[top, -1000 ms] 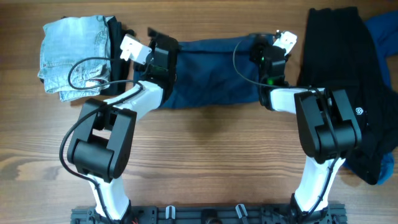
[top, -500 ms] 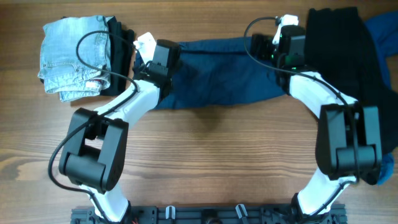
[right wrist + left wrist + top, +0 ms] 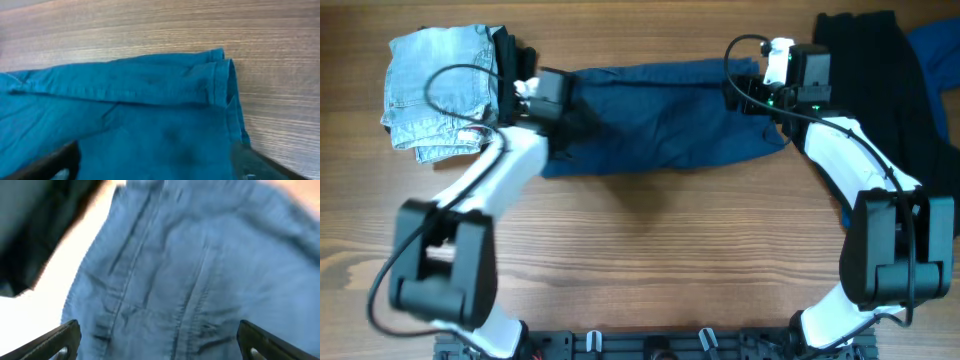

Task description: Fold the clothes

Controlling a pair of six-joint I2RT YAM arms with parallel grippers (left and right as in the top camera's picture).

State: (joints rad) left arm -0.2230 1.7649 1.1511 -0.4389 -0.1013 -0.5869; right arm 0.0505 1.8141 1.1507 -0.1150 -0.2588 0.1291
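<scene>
Shorts (image 3: 670,125), folded jeans (image 3: 435,85) left, black garments (image 3: 865,70) right

Table (image 3: 650,250): navy shorts (image 3: 670,120) ctr, jeans (image 3: 435,85) L, black garment (image 3: 880,60) R.

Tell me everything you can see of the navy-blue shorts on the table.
The navy-blue shorts lie flat, stretched sideways across the far middle of the wooden table. The cloth looks like soft cotton, lightly wrinkled, with stitched seams and a hemmed edge at the right end. The left gripper and the right gripper are open, one over each end; whether they touch the cloth I cannot tell.
</scene>
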